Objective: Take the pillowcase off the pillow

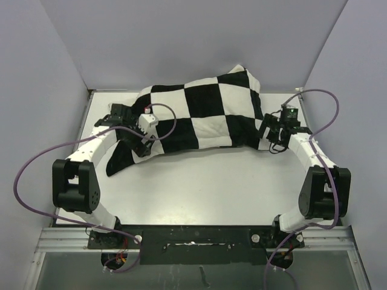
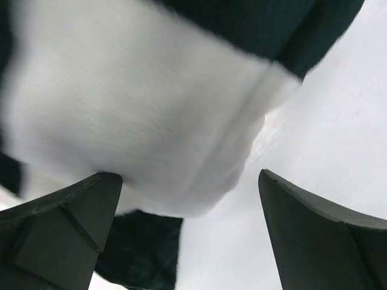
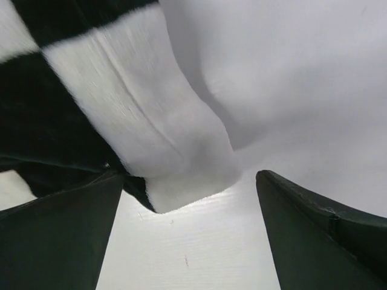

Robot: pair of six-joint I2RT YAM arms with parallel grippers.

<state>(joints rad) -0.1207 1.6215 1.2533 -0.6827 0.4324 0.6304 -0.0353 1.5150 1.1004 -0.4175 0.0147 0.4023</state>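
The black-and-white checkered pillowcase (image 1: 199,115) lies across the back of the table, bulging with the pillow inside; the off-white pillow itself is hidden. My left gripper (image 1: 143,147) is open at the pillowcase's left end, where a limp black flap hangs down. In the left wrist view (image 2: 190,199) a white square of the pillowcase (image 2: 139,115) sits just ahead of the open fingers. My right gripper (image 1: 265,134) is open at the pillowcase's right front corner. In the right wrist view (image 3: 190,199) a white corner of the pillowcase (image 3: 175,151) lies between the open fingers, not pinched.
The white table (image 1: 211,187) is walled by grey panels at the left, back and right. Purple cables (image 1: 36,163) loop beside both arms. A metal rail (image 1: 193,238) with the arm bases runs along the near edge.
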